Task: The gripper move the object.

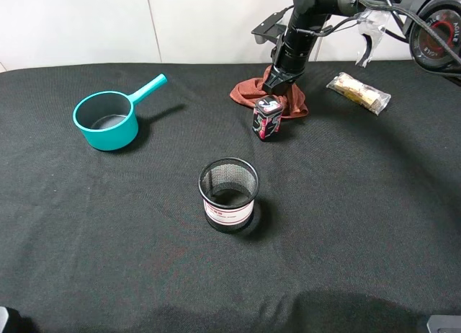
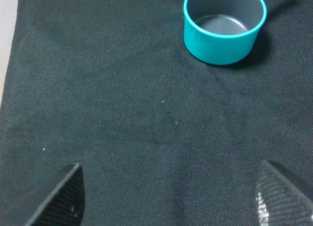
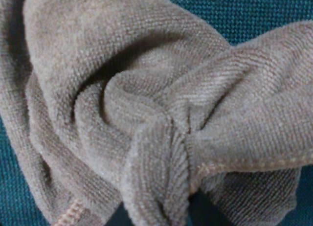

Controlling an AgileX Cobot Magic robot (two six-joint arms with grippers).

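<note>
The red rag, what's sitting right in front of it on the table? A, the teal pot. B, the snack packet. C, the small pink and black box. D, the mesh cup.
C: the small pink and black box stands right at the near edge of the red rag.

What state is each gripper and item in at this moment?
right gripper, shut on the rag
left gripper, open, holding nothing
rag, bunched, pinched at a fold
teal pot, upright, empty
mesh cup, upright, empty
small box, standing on end
snack packet, lying flat
</note>
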